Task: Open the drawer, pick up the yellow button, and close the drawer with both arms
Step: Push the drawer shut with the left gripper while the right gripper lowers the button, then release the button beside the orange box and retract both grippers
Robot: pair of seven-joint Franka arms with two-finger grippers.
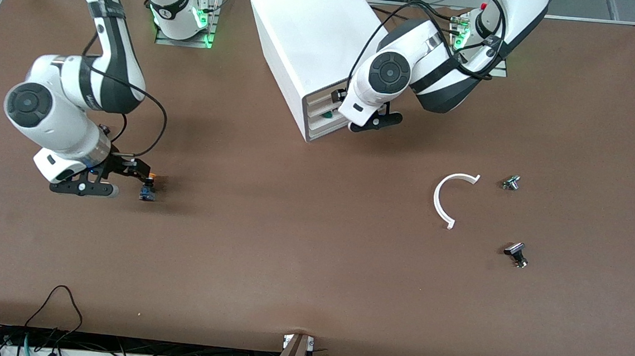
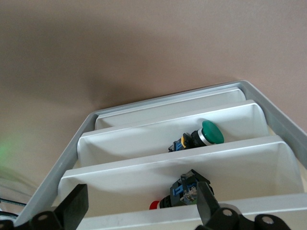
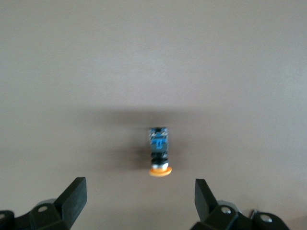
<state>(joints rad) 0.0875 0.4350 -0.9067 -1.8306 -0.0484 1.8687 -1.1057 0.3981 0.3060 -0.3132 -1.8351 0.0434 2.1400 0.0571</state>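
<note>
The button [image 1: 148, 188], with an orange cap on a black-and-blue body, lies on its side on the brown table toward the right arm's end. My right gripper [image 1: 138, 172] is well above it, open and empty. In the right wrist view the button [image 3: 159, 155] lies ahead of the open right gripper [image 3: 139, 196]. The white drawer cabinet [image 1: 305, 37] stands at the back middle, and its drawers [image 1: 322, 111] are not pulled out. My left gripper [image 1: 335, 104] is at the drawer fronts. In the left wrist view the left gripper [image 2: 140, 206] is open over the drawers [image 2: 144, 139].
One drawer holds a green-capped button [image 2: 204, 135] and another a red-capped one [image 2: 177, 196]. A white curved strip [image 1: 450, 201] and two small black-and-silver parts [image 1: 511, 182] [image 1: 516, 253] lie on the table toward the left arm's end.
</note>
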